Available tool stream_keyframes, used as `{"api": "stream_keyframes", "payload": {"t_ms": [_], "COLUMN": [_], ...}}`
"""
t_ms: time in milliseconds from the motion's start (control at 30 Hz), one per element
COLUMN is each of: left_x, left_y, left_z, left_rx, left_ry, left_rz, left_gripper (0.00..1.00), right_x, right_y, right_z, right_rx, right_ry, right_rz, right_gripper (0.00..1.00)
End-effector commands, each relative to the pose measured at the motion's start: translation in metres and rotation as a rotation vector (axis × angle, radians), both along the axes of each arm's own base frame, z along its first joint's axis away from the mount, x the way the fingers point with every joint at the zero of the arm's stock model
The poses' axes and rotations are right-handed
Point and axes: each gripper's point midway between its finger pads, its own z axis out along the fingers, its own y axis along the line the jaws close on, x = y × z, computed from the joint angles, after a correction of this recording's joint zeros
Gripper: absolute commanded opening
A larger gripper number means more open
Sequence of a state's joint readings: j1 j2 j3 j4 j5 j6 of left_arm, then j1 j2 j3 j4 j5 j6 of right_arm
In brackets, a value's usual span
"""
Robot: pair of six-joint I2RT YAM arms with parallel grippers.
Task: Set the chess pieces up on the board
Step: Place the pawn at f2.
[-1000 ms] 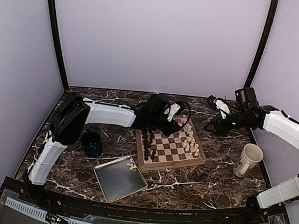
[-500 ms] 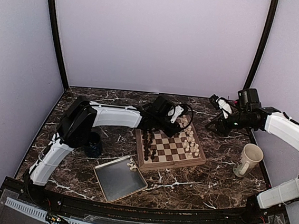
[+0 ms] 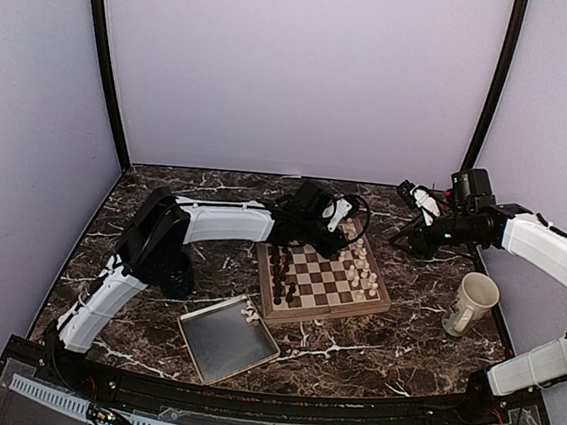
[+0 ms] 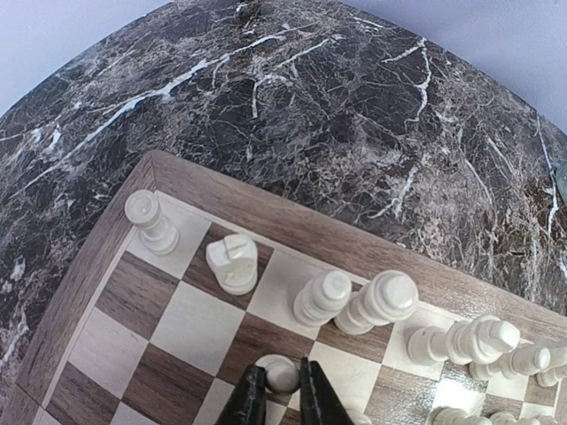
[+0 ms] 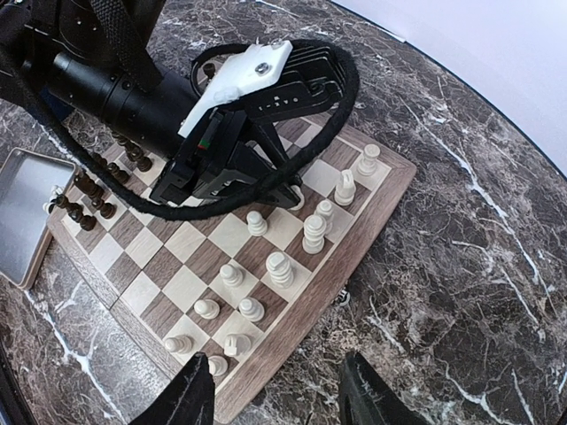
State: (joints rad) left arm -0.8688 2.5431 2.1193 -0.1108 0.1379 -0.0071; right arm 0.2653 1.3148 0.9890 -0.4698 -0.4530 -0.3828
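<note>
The board (image 3: 329, 313) lies mid-table. Cream-white chess pieces (image 3: 361, 268) stand along its right side, seen close in the left wrist view as a row (image 4: 354, 305) by the tan border (image 4: 292, 221). My left gripper (image 4: 281, 382) reaches over the board's far end (image 3: 333, 239). It is opening around a white pawn (image 4: 282, 370) that stands at the meeting of squares. Two more white pieces (image 3: 250, 314) lie on the tray. My right gripper (image 5: 276, 394) hangs open over the marble beyond the board's right edge (image 3: 409, 210), holding nothing.
Dark pieces (image 3: 280, 272) fill the board's left side. A grey metal tray (image 3: 225, 346) lies at the board's near left corner. A dark mug (image 3: 172, 272) stands left of the board, and a cream cup (image 3: 474, 303) right of it, near the right arm.
The left arm has stretched a little farther right over the board's far end. The right arm shifted slightly at first, then held still and open.
</note>
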Motion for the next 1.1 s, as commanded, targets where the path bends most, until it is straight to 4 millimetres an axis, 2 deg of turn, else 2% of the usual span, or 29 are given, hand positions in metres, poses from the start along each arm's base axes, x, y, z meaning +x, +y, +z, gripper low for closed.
{"api": "stream_keyframes", "payload": {"t_ms": [0,200,400,533,633,767,833,1067], "left_x": [-0.003,0.000,-0.005,-0.011,-0.016,-0.033,-0.038,-0.045], "left_y": [0.000,0.001,0.007,0.018,0.025,0.024,0.024,0.021], "left_z": [-0.001,0.019,0.062,0.076,0.074,0.058,0.049,0.026], "left_rx": [0.022,0.002,-0.048,-0.057,-0.042,-0.024,-0.016,-0.007], "left_ry": [0.015,0.000,-0.034,-0.043,-0.033,0.021,0.048,0.107], "left_rz": [-0.001,0.025,0.036,0.050,0.055,-0.019,-0.037,-0.060], "left_gripper": [0.19,0.31,0.34,0.35,0.32,0.11,0.05,0.01], "right_x": [0.001,0.001,0.001,0.000,0.000,-0.001,-0.001,-0.001], "right_y": [0.001,0.001,0.001,0.001,0.001,0.000,0.000,0.000], "right_z": [0.005,0.005,0.004,0.003,0.004,0.003,0.003,0.003], "right_rx": [0.020,0.024,0.024,0.023,0.025,0.024,0.023,0.024], "right_ry": [-0.022,-0.019,-0.017,-0.013,-0.013,-0.013,-0.014,-0.014], "right_rz": [0.004,0.006,0.006,0.007,0.008,0.009,0.011,0.013], "right_gripper": [0.49,0.49,0.49,0.49,0.49,0.49,0.49,0.49]}}
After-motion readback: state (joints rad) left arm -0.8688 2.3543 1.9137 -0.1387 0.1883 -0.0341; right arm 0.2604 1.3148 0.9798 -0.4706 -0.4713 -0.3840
